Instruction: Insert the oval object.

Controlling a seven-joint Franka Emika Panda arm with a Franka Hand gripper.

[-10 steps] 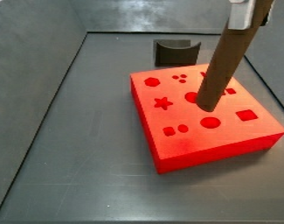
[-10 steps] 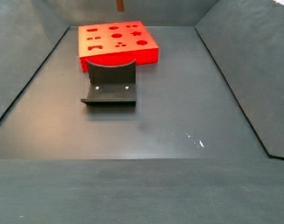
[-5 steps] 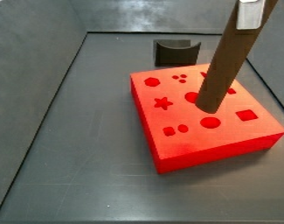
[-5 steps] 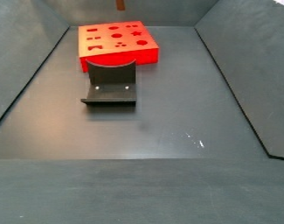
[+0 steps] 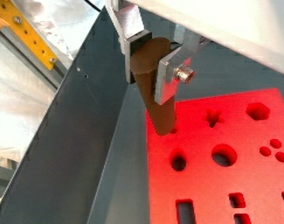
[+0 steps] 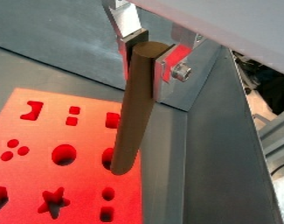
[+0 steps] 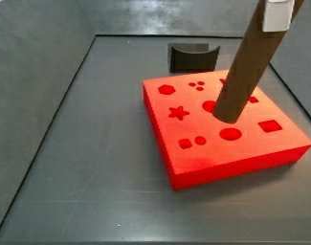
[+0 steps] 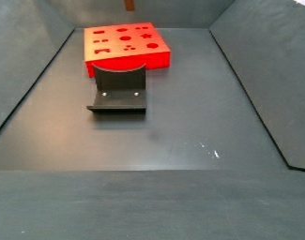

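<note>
Up at the top right of a side view, the gripper (image 7: 277,13) holds the top end of the long brown rod (image 7: 246,69). The rod leans a little, and its low end hangs in the air above the red block (image 7: 219,144). From this view you cannot tell how high the tip hangs above the block. The red block lies on the dark grey floor (image 7: 94,163) in the middle right of the frame. Its top has many small holes in it, like a star, some circles and some squares. Behind the block, near the top middle of the frame, sits a small dark grey curved block (image 7: 189,55), a bit apart from the red one. In both wrist views the silver fingers (image 5: 169,73) are closed tight on the rod (image 5: 154,83), one on each side of its top end. There the gripper (image 6: 152,52) squeezes the rod (image 6: 134,109), and the rod's tip hangs above the red block (image 6: 39,157). In a side view from farther off, the red block (image 8: 123,47) is at the top left of the frame, and the dark bracket stand (image 8: 118,91) sits on the floor just in front of it, touching or nearly touching its front edge. The gripper does not show in that view, only a short piece of the rod at the top edge.
</note>
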